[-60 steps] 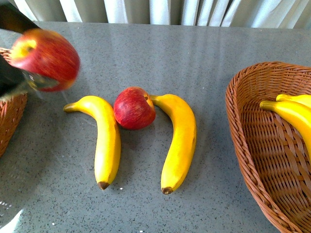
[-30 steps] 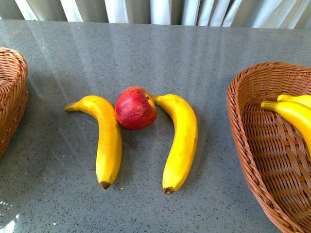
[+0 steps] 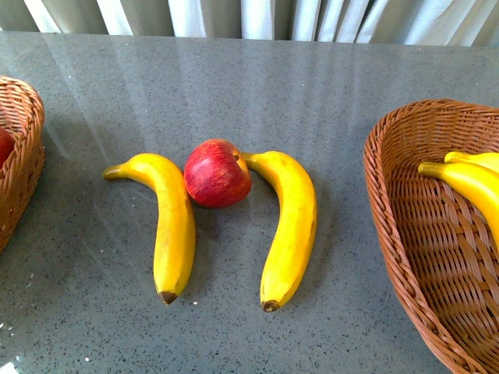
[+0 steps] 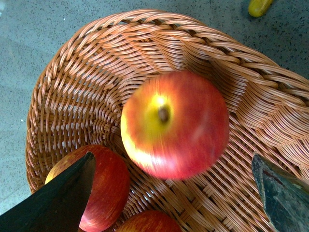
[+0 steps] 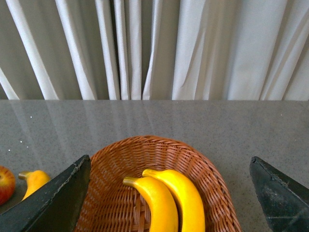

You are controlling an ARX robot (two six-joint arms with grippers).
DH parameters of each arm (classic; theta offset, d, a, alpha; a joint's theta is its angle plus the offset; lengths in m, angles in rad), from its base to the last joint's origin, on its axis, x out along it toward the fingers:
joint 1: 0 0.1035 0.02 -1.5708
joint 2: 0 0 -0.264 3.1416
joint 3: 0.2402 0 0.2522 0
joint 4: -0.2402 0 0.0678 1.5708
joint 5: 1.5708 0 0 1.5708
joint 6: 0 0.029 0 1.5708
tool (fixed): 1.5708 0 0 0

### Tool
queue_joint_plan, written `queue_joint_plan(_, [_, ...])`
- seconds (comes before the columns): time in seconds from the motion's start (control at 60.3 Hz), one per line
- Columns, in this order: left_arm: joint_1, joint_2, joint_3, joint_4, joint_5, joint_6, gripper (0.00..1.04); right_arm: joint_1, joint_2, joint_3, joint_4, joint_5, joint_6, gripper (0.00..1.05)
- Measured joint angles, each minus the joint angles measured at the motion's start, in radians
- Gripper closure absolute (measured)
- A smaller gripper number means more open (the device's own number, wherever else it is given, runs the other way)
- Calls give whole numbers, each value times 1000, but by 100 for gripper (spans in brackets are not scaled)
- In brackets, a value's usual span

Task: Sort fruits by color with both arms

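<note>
On the grey table a red apple (image 3: 217, 173) lies between two yellow bananas (image 3: 170, 226) (image 3: 290, 226) and touches both. Neither arm shows in the front view. In the left wrist view my left gripper (image 4: 172, 159) is open above the left wicker basket (image 4: 77, 77). A blurred red-and-yellow apple (image 4: 175, 124) is loose between its spread jaws, and two more apples (image 4: 104, 186) (image 4: 145, 222) lie below. My right gripper (image 5: 169, 162) is open and empty over the right basket (image 5: 116, 193), which holds two bananas (image 5: 169, 203).
The left basket (image 3: 19, 167) sits at the table's left edge with a sliver of red apple (image 3: 4, 144) showing inside. The right basket (image 3: 405, 234) fills the right side. White curtains (image 5: 154, 48) hang behind the table's far edge.
A second ago my left gripper carried an apple at the front view's left edge. It has since left that view, and the apple now shows released in the left basket.
</note>
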Motion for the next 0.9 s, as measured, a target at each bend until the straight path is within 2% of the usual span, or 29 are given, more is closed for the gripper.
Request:
queue_joint_plan(0.133, [-26,-58,-9,-6,39,-17,9,0,0,0,0,0,0,9])
queue_joint_plan(0.315, [-198,-126,-7,-28,87,-114,9,0,0,0,0,0,0,9])
queue_joint_plan(0.713, [-542,18,68,52,56,-383,9,0,0,0,0,0,0,9])
queue_joint_plan(0.895, [-605,120,112,71,13,-446,9,0,0,0,0,0,0,9])
